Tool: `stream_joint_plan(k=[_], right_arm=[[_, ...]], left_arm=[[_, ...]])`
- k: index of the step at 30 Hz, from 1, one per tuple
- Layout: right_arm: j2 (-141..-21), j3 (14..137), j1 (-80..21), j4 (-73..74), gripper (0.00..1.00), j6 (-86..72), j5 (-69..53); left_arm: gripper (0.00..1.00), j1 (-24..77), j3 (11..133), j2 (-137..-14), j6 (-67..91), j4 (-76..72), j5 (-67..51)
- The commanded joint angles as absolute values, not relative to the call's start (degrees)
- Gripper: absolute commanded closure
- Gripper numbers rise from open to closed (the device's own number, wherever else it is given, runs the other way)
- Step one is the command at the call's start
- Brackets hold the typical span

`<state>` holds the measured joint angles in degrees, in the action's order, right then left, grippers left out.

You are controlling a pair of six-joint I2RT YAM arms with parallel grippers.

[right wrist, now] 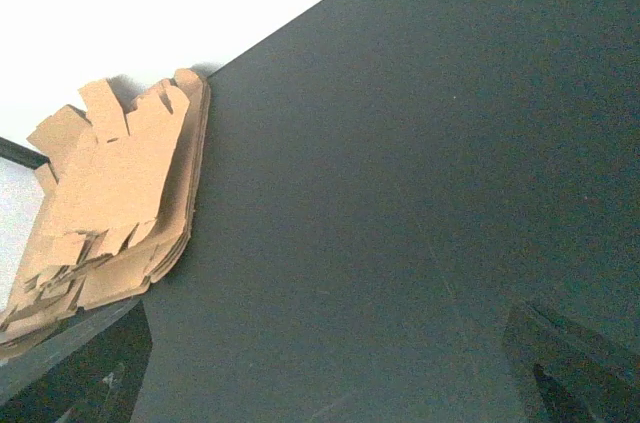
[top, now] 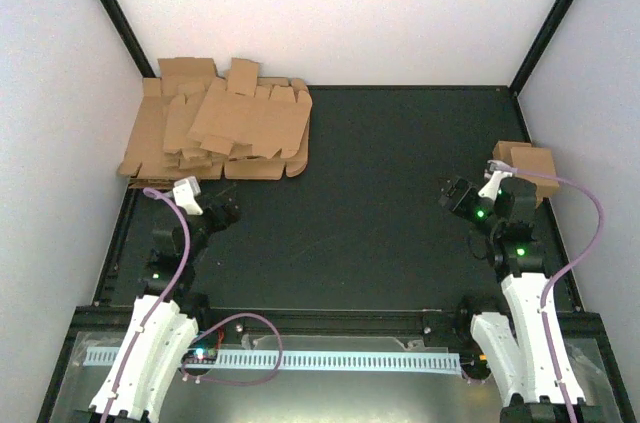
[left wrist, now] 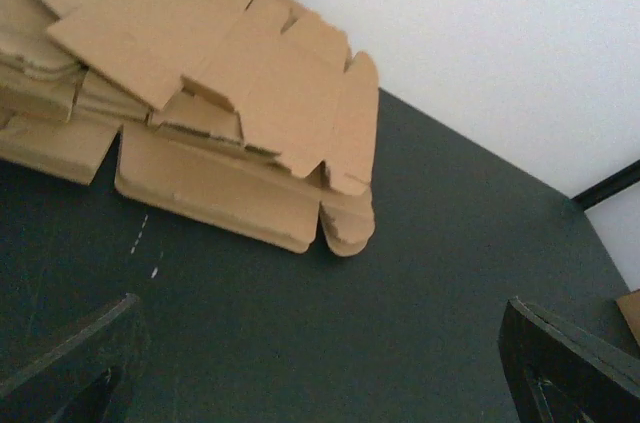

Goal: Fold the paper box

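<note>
Both claws are seen spread wide and empty: the left gripper (top: 222, 211) is held well above the near-left part of the mat, facing the pile of flat blanks (top: 225, 133), and the right gripper (top: 450, 193) is held over the right side. The paper box (top: 528, 163) is found at the right edge of the mat, just behind the right gripper and partly hidden by it. It is already in box shape, though whether its lid is tucked cannot be told.

Nothing is laid between the arms, so the step in hand is judged to be the fetching of one sheet from the pile. Only the uppermost sheet should be taken. Its overhanging right edge should be pinched by the left claw, and the sheet should be drawn toward the middle without the loosely stacked sheets beneath being dragged along. It should be laid flat where it can be reached by both arms.

The dark mat (top: 360, 203) is seen to be matte and flat. The workspace is enclosed by plain white walls (top: 340, 3) with black corner posts (top: 108, 3), and little room is left at either side.
</note>
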<state>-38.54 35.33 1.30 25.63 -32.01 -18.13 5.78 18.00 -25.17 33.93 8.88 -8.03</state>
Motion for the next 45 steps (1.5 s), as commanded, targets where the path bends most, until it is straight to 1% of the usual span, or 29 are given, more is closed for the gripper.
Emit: stream_joint_plan(k=[1, 9, 12, 16, 18, 22, 26, 32, 35, 38, 40, 42, 45], right_arm=[[-35.8, 34.9, 1.2, 30.0, 0.01, -31.9, -17.9], [-38.4, 34.5, 1.2, 31.5, 0.01, -33.6, -17.7], [-40.9, 34.1, 1.2, 30.1, 0.0, -34.1, -20.9], [-45.0, 32.8, 1.2, 26.3, 0.01, -37.8, -23.7], [-47.7, 32.6, 1.3, 23.7, 0.01, -37.5, -27.6], [-52.5, 33.1, 1.2, 20.6, 0.01, -37.0, -32.4], [-55.5, 33.9, 1.2, 20.7, 0.01, -35.7, -34.4], [-55.3, 34.3, 1.3, 21.9, 0.01, -34.1, -34.8], [-54.6, 33.8, 1.2, 22.0, 0.0, -34.2, -35.7], [-53.5, 32.2, 1.2, 20.5, 0.0, -34.4, -38.4], [-52.9, 31.1, 1.1, 19.1, 0.01, -34.9, -40.3], [-52.4, 30.4, 1.2, 18.5, 0.0, -35.2, -41.1], [-52.3, 30.1, 1.0, 18.5, 0.01, -34.8, -41.1]], left_arm=[[0.01, 6.1, 20.6, -24.9, 37.9, 15.6, -8.9], [0.01, 6.0, 24.8, -25.6, 40.1, 22.8, -7.0], [0.01, 6.0, 26.9, -26.2, 40.9, 25.7, -7.2], [0.01, 6.0, 28.4, -26.5, 38.9, 22.0, -10.7], [0.01, 5.9, 31.1, -28.1, 38.2, 22.1, -10.7], [0.01, 5.2, 39.6, -38.0, 36.7, 24.6, -9.8], [0.01, 3.2, 47.3, -50.1, 36.7, 25.6, -9.4], [0.04, -0.2, 51.1, -61.4, 40.0, 19.2, -11.7], [0.08, -2.8, 53.5, -67.5, 41.1, 18.1, -12.4], [0.1, -6.3, 55.2, -72.8, 41.6, 16.1, -15.3], [0.11, -8.9, 56.6, -78.7, 40.9, 14.5, -20.1], [0.12, -11.3, 59.4, -83.0, 40.2, 15.0, -23.8], [0.11, -13.5, 64.6, -88.9, 37.7, 17.5, -25.6]])
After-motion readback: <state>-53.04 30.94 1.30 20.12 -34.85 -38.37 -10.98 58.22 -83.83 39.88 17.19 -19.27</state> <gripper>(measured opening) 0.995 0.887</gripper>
